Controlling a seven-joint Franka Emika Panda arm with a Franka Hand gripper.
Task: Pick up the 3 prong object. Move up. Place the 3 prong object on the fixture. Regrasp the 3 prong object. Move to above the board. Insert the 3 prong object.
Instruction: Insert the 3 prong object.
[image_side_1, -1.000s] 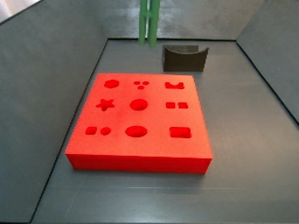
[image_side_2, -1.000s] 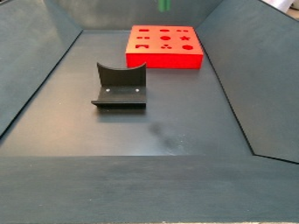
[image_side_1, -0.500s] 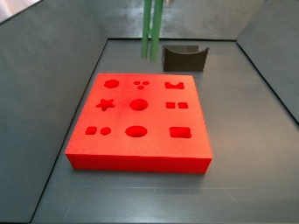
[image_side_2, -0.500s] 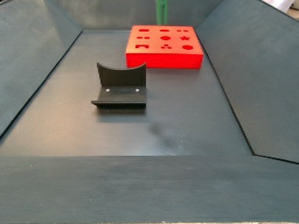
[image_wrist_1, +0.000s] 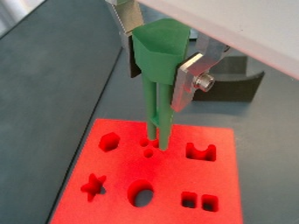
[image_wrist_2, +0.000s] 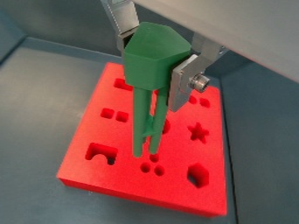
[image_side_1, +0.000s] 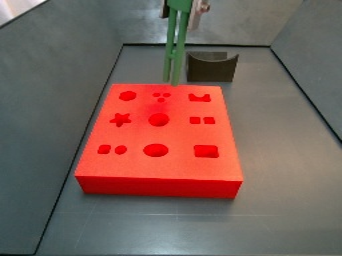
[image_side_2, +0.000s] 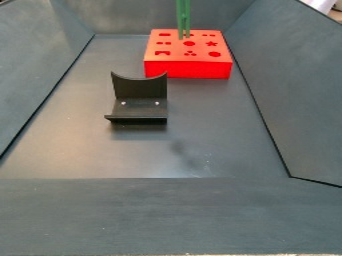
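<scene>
My gripper (image_wrist_1: 163, 63) is clamping the 3 prong object (image_wrist_1: 156, 96), hanging above the board (image_side_1: 160, 140); insertion is remaining.

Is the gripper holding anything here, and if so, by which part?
Yes. The gripper holds the green 3 prong object by its wide top end, prongs hanging down over the red board.

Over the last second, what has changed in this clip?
The gripper, shut on the 3 prong object, has come down: the green piece reaches lower in both side views, its prongs now close over the three small holes in the board. It was not let go. The board and the fixture have not moved.
</scene>
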